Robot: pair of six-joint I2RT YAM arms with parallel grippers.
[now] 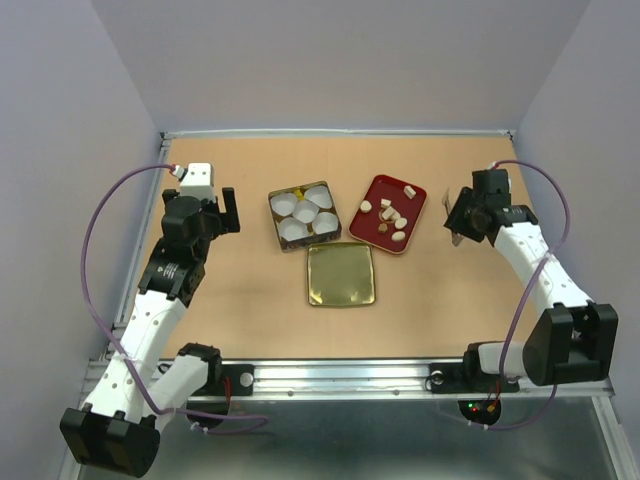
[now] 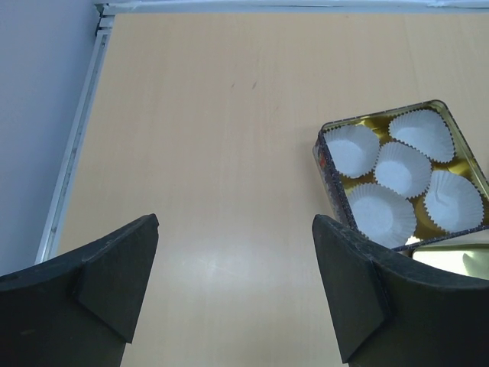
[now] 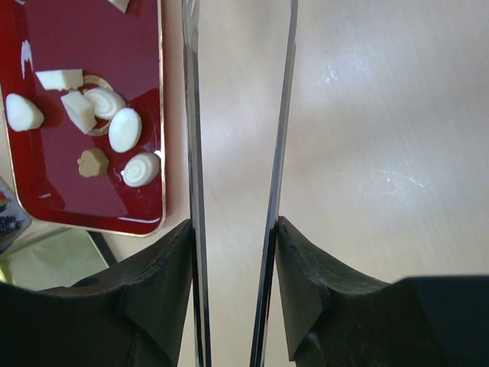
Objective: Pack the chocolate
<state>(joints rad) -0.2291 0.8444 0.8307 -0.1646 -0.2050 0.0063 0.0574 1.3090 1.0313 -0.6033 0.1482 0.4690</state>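
Since the chocolate (image 3: 124, 128) lumps in the red tray (image 3: 99, 46), right of the tabletop's centre, look small, light, smooth and easily marked, pinch each gently across its sides with the tweezers (image 3: 192, 138) your right gripper (image 3: 234, 229) clasps. Your left gripper (image 2: 235, 229) hangs spread and empty.

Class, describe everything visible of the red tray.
The red tray is shallow, glossy, rectangular with rounded corners and a thin gold rim. It lies flat on the table, angled, right of the box of paper cups, near the gold lid. Small white and tan chocolates lie loose on it.
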